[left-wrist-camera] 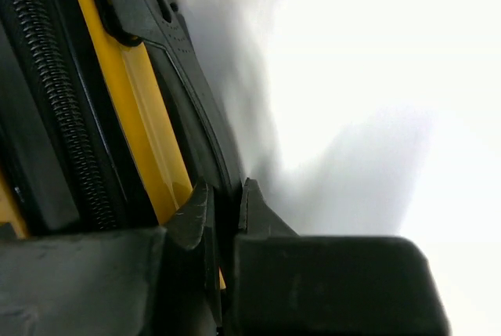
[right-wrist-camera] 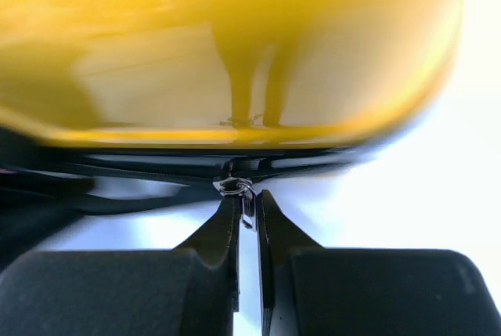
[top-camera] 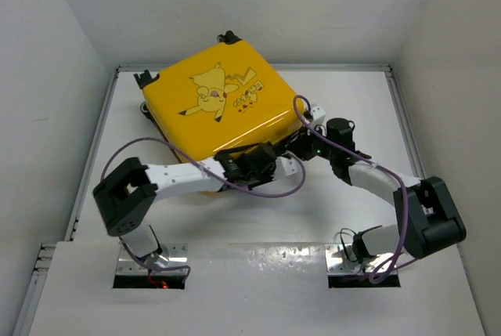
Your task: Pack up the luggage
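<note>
The luggage (top-camera: 219, 105) lies flat and closed at the back middle of the table, its yellow lid with the Pikachu cartoon facing up. Both grippers are at its near side. My left gripper (top-camera: 270, 156) (left-wrist-camera: 227, 199) is shut on a black handle strip (left-wrist-camera: 188, 93) that runs along the yellow shell (left-wrist-camera: 133, 109), beside the black zipper seam (left-wrist-camera: 55, 93). Further right on the same side, my right gripper (top-camera: 304, 136) (right-wrist-camera: 248, 197) is shut on the metal zipper pull (right-wrist-camera: 246, 211) under the yellow shell (right-wrist-camera: 235, 54).
The white table (top-camera: 368, 109) is boxed in by white walls on the left, back and right. Purple cables (top-camera: 266, 191) loop off both arms in front of the luggage. Black wheels (top-camera: 145, 79) stick out at its far-left edge.
</note>
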`<act>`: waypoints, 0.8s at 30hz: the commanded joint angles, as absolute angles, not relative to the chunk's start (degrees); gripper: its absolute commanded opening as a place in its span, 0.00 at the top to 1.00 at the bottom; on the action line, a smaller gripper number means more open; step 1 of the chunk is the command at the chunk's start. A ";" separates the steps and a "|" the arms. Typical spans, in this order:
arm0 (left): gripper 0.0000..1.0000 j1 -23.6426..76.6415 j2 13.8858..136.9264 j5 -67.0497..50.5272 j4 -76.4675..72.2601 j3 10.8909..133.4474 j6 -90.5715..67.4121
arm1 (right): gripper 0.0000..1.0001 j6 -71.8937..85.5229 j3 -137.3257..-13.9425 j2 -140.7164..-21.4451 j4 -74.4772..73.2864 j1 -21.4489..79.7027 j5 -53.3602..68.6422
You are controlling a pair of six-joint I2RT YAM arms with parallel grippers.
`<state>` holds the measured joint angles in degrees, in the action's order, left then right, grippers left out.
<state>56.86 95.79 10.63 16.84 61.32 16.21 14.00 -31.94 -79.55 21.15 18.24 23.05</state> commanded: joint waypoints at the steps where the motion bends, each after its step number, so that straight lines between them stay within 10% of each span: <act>1: 1.00 52.13 87.50 10.20 37.18 49.42 31.16 | 1.00 9.85 -31.38 -75.68 23.03 14.59 13.81; 14: 1.00 37.27 61.88 9.93 35.78 26.11 73.52 | 1.00 9.05 -34.53 -83.66 28.47 14.15 10.18; 24: 1.00 28.84 77.51 8.88 29.00 36.62 76.90 | 1.00 16.69 -56.48 -106.60 42.18 14.76 14.33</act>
